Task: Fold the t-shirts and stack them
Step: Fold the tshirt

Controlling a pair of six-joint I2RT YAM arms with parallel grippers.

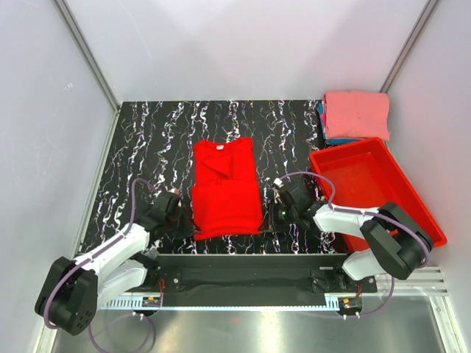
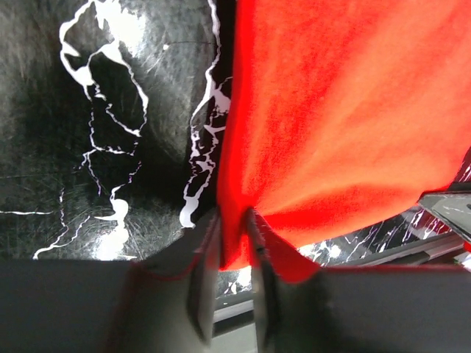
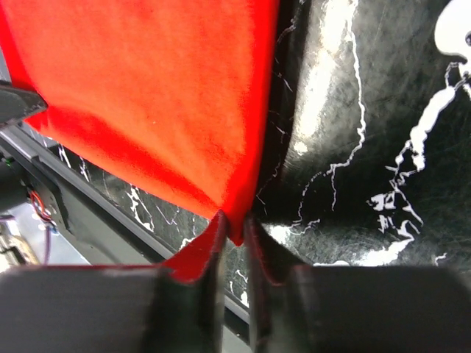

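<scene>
Top external view shows the red t-shirt (image 1: 226,187), folded narrow, flat on the dark table (image 1: 147,140), its near corners pinched by the left gripper (image 2: 234,228) and right gripper (image 3: 234,228), which should lift evenly, carrying the hem squarely towards the collar

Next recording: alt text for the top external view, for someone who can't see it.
A red t-shirt, folded to a long strip, lies on a black marbled table, with the left arm's fingers and right arm's fingers at its two near corners. A red bin sits right, a pink-topped stack of folded shirts behind it.
</scene>
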